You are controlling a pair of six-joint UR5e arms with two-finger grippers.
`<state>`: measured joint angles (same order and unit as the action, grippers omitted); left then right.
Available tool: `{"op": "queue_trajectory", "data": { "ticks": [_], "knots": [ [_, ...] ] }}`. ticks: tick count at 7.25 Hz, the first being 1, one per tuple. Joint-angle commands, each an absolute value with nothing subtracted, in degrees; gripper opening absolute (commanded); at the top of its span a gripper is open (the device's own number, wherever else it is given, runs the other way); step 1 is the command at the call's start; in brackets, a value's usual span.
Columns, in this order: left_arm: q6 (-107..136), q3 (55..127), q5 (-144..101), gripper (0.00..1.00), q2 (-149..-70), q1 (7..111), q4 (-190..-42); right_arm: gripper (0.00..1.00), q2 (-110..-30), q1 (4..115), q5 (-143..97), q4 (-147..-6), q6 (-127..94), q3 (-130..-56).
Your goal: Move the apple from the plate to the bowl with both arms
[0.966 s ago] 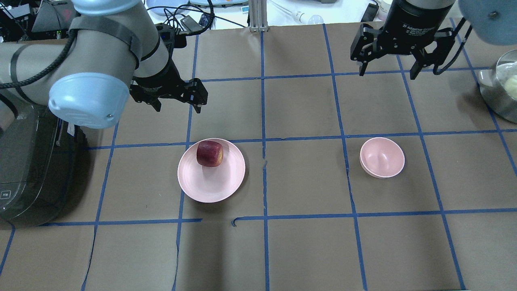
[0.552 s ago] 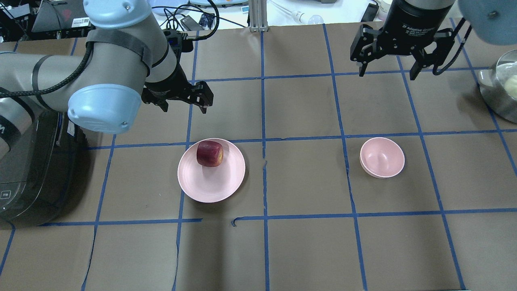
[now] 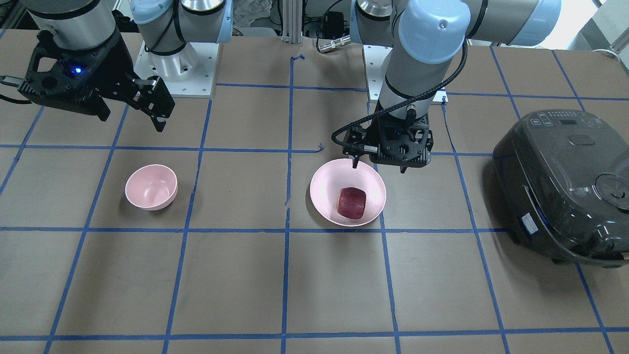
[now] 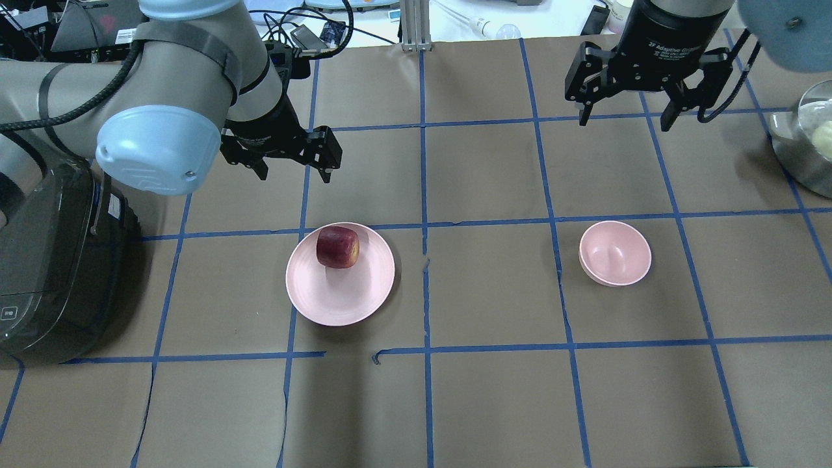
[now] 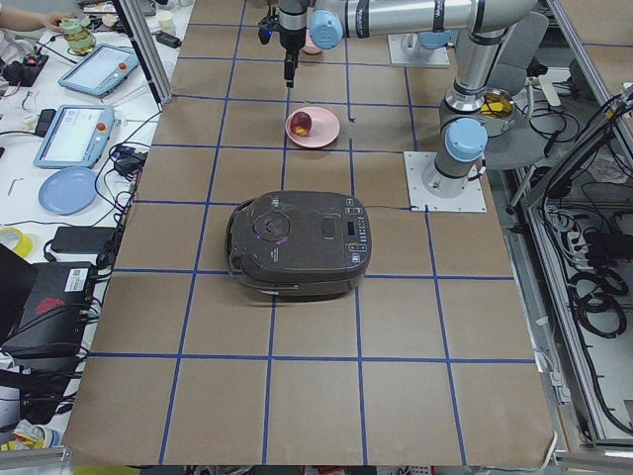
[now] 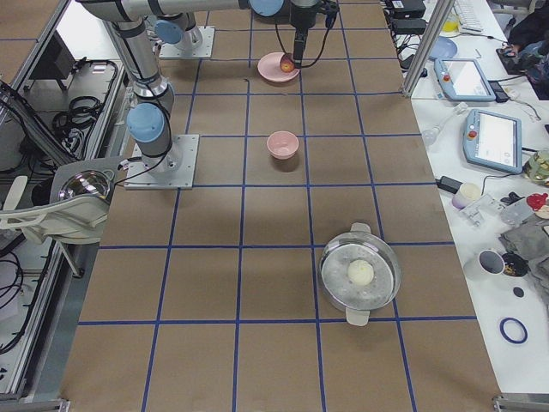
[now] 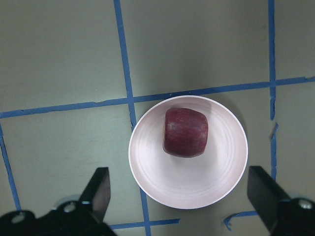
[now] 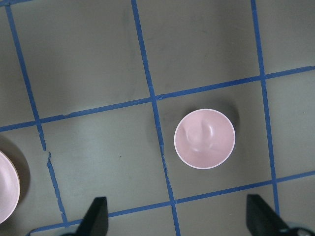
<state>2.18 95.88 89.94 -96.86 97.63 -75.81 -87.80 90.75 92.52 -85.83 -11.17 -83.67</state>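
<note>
The dark red apple (image 4: 337, 247) lies on the far part of the wide pink plate (image 4: 338, 296), left of centre. It also shows in the left wrist view (image 7: 185, 132) and the front view (image 3: 351, 202). My left gripper (image 4: 296, 170) is open and empty, hovering beyond the plate's far rim. In the left wrist view the plate (image 7: 187, 184) lies between its fingers (image 7: 98, 191). The small pink bowl (image 4: 615, 252) stands empty at the right. My right gripper (image 4: 623, 122) is open and empty, high beyond the bowl, which shows in its wrist view (image 8: 204, 138).
A dark rice cooker (image 4: 45, 273) stands at the table's left edge under my left arm. A metal pot (image 4: 809, 143) holding a pale round thing sits at the far right edge. Blue tape lines grid the brown table.
My left arm has barely moved, its open gripper still beyond the plate. The right gripper, apple, plate and bowl have not moved.
</note>
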Motion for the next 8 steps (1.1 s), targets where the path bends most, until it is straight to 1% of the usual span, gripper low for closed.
{"op": "queue_trajectory", "data": {
  "ticks": [1, 3, 4, 5, 7, 8],
  "knots": [
    [2.9, 97.6, 89.6, 1.00, -99.1, 98.3, -72.9, 1.00, -87.8, 90.7, 92.5, -86.0, -11.2, -83.7],
    [3.0, 104.7, 89.5, 1.00, -103.1, 98.6, -62.5, 1.00, -87.5, 90.2, 92.5, -86.3, -6.9, -83.7],
    [3.2, 106.4, 89.3, 1.00, -105.0, 98.7, -56.9, 1.00, -87.5, 87.9, 92.5, -86.6, -0.9, -83.7],
    [3.5, 106.6, 89.5, 1.00, -106.0, 98.8, -56.4, 1.00, -87.3, 83.6, 92.4, -86.2, 2.6, -84.5],
    [3.6, 107.1, 89.7, 1.00, -108.7, 100.6, -56.2, 1.00, -87.3, 78.0, 92.3, -87.9, 8.0, -90.1],
    [3.6, 107.5, 90.1, 1.00, -110.5, 101.7, -54.3, 1.00, -87.2, 75.4, 91.5, -92.8, 9.8, -93.9]
  ]
}}
